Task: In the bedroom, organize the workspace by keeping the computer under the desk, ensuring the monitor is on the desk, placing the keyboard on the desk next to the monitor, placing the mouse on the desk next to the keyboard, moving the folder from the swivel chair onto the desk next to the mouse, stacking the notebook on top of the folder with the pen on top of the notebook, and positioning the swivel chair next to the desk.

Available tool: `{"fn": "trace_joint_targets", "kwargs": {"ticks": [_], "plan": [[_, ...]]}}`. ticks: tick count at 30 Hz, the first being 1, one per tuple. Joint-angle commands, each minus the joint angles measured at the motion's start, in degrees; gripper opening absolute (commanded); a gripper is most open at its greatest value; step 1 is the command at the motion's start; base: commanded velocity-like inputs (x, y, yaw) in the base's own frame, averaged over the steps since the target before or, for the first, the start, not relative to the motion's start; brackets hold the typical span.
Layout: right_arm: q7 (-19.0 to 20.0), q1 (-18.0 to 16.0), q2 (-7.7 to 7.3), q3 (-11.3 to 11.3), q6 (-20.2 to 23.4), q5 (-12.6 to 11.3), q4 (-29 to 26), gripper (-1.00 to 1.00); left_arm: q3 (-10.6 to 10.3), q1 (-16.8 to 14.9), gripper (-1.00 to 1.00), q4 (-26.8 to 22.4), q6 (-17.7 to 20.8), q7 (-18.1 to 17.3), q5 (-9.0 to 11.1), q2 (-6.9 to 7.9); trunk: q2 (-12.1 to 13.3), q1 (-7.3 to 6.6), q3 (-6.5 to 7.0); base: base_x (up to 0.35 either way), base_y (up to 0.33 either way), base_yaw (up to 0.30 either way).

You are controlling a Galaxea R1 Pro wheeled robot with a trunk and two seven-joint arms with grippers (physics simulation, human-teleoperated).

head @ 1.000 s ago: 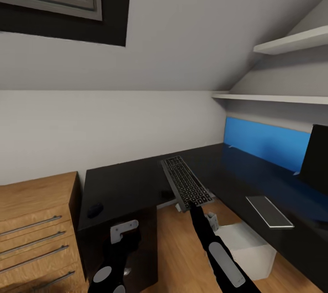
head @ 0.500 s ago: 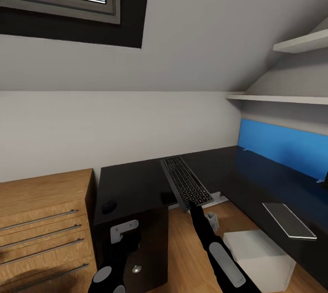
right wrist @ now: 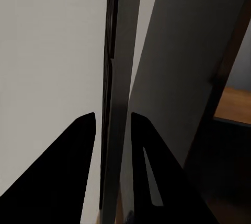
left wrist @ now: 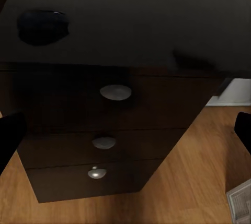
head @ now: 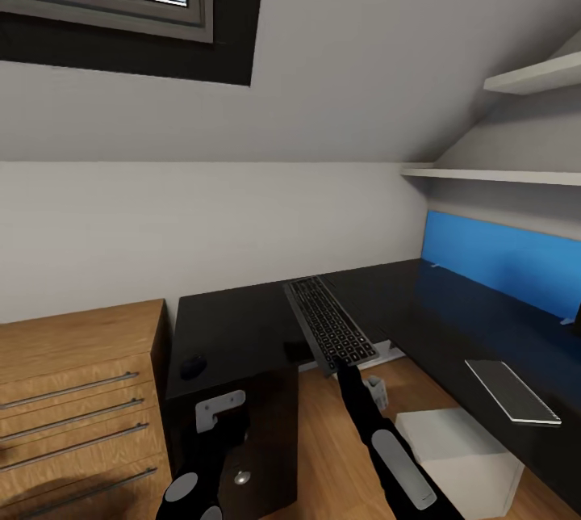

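1. Across the middle of my head view runs the desk (head: 242, 326), its black top reaching to the blue back panel (head: 504, 262) at right.
2. Lower right, the computer (head: 460, 447) sits on the floor beneath the desk.
3. At centre, I hold the keyboard (head: 327, 322) tilted above the desktop; my right gripper (right wrist: 112, 125) fingers are clamped narrow on its edge.
4. The notebook (head: 510, 391) lies flat, right.
5. My left gripper (left wrist: 125, 135) fingers are spread wide before the drawer knobs (left wrist: 115, 92).
6. The mouse (head: 192, 366) rests left of centre.

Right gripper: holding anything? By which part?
Yes. The right gripper is shut on the keyboard, pinching its near short end, fingers on either face. The left gripper holds nothing.
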Motion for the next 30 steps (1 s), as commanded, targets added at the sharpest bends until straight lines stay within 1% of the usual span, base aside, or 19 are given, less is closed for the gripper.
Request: {"fn": "trace_joint_targets", "kwargs": {"ticks": [1, 7, 13, 19, 24, 30], "plan": [[0.4, -0.1, 0.05, 0.2, -0.4, -0.7, 0.1, -1.0, -0.1, 0.0, 1.0, -0.1, 0.2, 0.4, 0.4, 0.01, 0.0, 0.0, -0.07, 0.0, 0.0, 0.0], [0.5, -0.1, 0.07, 0.2, -0.5, -0.7, 0.0, -1.0, -0.1, -0.1, 1.0, -0.1, 0.1, 0.4, 0.3, 0.01, 0.0, 0.0, -0.07, -0.006, -0.003, 0.0], [0.4, -0.1, 0.16, 0.2, -0.7, -0.6, 0.1, -1.0, -0.1, -0.1, 1.0, -0.1, 0.1, 0.4, 0.4, 0.01, 0.0, 0.0, 0.05, -0.191, -0.187, 0.048], [0.3, -0.1, 0.17, 0.3, -0.8, -0.6, 0.1, -1.0, -0.1, -0.1, 1.0, -0.1, 0.1, 0.4, 0.3, 0.01, 0.0, 0.0, 0.4, -0.214, -0.262, 0.163], [0.3, -0.1, 0.17, 0.3, -0.8, -0.6, 0.1, -1.0, -0.1, -0.1, 1.0, -0.1, 0.1, 0.4, 0.3, 0.04, 0.0, 0.0, 0.68, -0.137, -0.277, 0.21], [0.3, -0.1, 0.17, 0.3, -0.8, -0.6, 0.1, -1.0, -0.1, -0.1, 1.0, -0.1, 0.1, 0.4, 0.4, 0.02, 0.0, 0.0, 0.92, -0.023, -0.062, 0.241]]}}
